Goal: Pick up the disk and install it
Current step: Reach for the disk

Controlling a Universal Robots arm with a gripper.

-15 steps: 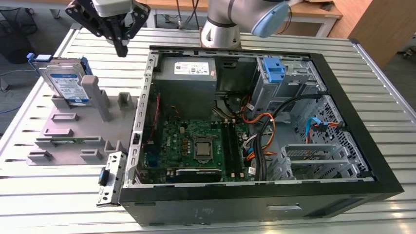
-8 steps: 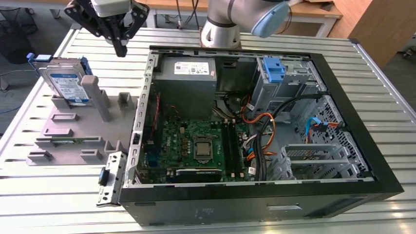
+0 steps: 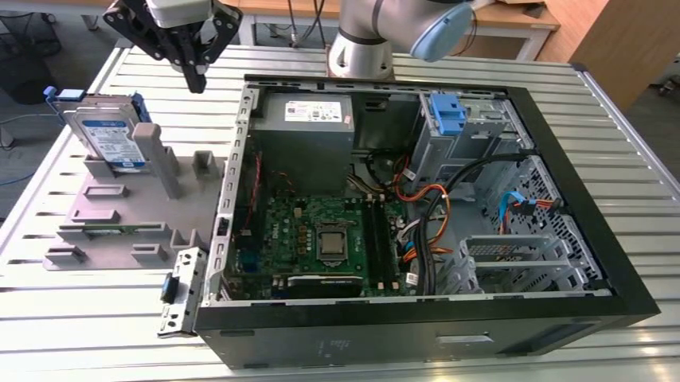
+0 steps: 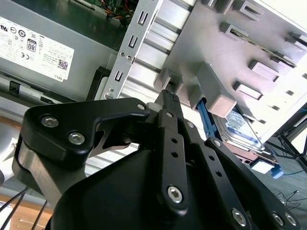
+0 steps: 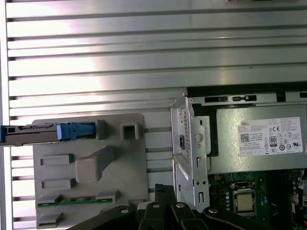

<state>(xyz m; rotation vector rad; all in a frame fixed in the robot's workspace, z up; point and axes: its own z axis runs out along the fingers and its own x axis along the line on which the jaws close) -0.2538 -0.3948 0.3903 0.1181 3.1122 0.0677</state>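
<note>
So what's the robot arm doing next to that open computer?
The robot's gripper hangs above the table, shut and holding nothing, between the open computer case and a grey stand. The disk sits upright in that stand, not yet picked up, so it isn't in the computer.

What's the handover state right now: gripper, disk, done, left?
Gripper: shut, holding nothing, hanging over the gap between the grey fixture and the open computer case.
Disk: standing on edge in the fixture at the exterior view's left, apart from the gripper.
Done: nothing visible; disk not grasped.
Left: pick up the disk and install it in the case.
</note>
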